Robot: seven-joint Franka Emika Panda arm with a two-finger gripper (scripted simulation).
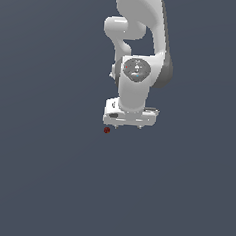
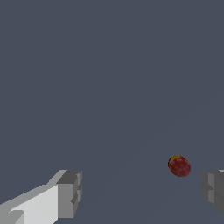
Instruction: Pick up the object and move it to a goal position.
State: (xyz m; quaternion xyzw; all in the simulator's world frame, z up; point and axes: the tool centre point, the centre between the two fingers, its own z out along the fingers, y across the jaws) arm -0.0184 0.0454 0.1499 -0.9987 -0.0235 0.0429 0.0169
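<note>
White gripper (image 1: 127, 126): fingers (image 2: 69, 194) spread wide apart, holding nothing. Dark red object (image 1: 107, 130): small roundish lump, lying outside the fingers, off to one side, touching neither

smooth glossy white plastic on arm (image 1: 139, 66); matt grey fingertips (image 2: 70, 194); dull, mottled dark red lump (image 2: 180, 166).

No readable text, label, brand, number or sign is shown on any surface in either view.
</note>
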